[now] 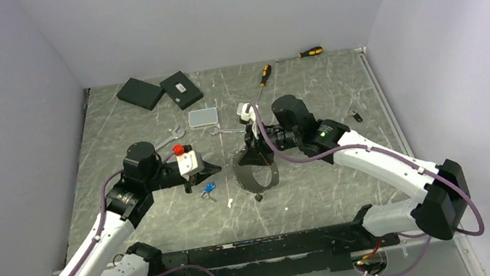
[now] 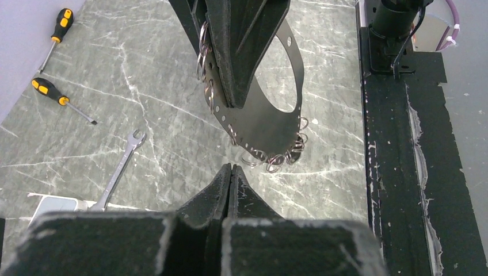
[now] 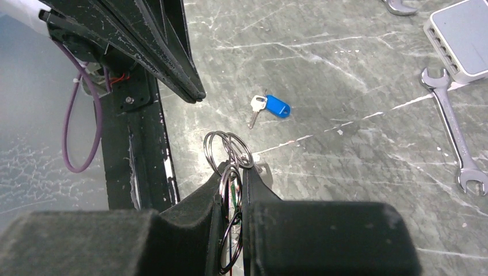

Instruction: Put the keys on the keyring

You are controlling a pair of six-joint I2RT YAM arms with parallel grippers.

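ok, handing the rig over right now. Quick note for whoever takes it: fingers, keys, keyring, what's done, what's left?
Left gripper: fingers shut, holding nothing, well above the table, facing the keyring.
Right gripper: shut on the keyring, holding the big loop up on edge, with small rings hanging along its lower rim.
Blue-tagged key: lying loose on the table near the left gripper.
Done: keyring is in hand. No key visibly on it.
Left: pick up the blue-tagged key with the left fingers, thread it on, then do any other keys.
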